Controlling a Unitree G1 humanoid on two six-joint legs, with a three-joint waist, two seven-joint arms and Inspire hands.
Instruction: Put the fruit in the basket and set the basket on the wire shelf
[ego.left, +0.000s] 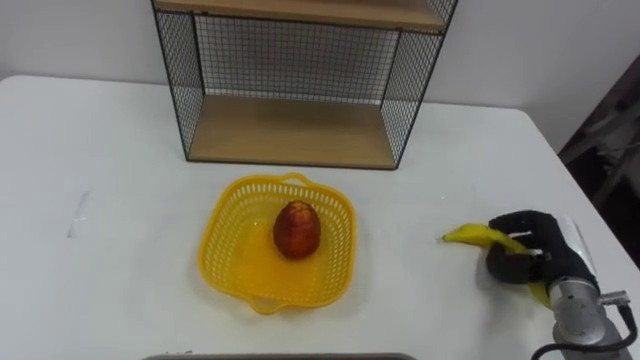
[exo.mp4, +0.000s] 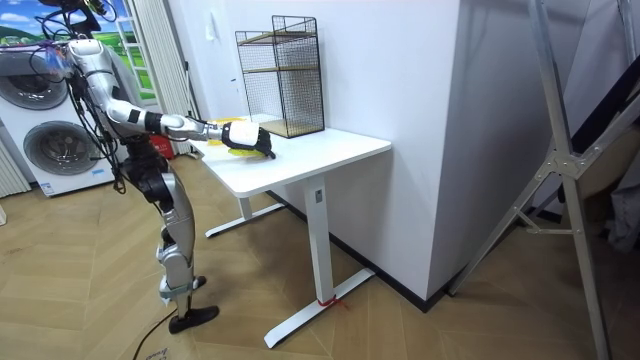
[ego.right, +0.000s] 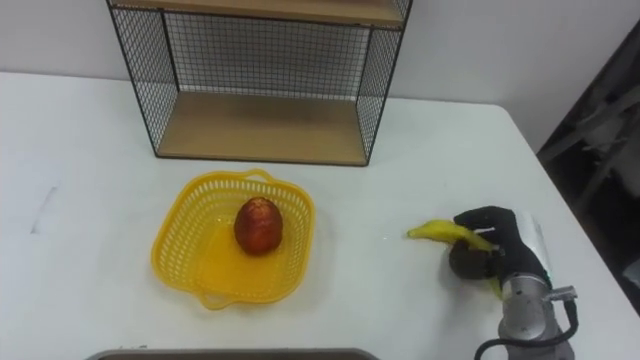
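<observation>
You have a white tabletop (exo.mp4: 330, 150) on white legs, set against a plain white wall (exo.mp4: 420, 80). Your floor (exo.mp4: 90, 320) is light wood planks. Washing machines (exo.mp4: 55, 150) stand at the room view's left, a grey metal frame (exo.mp4: 560, 160) at its right.

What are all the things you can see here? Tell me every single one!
table: one, white, under everything
wire shelf: one, black mesh with wooden boards, at the table's back edge
basket: one, yellow, in the middle of the table, in front of the shelf
red fruit: one, red, lying inside the basket
banana: one, yellow, at the table's right side, held in the hand
washing machines: two, white, at the room view's left, behind the robot
right hand: one, black, curled round the banana
</observation>
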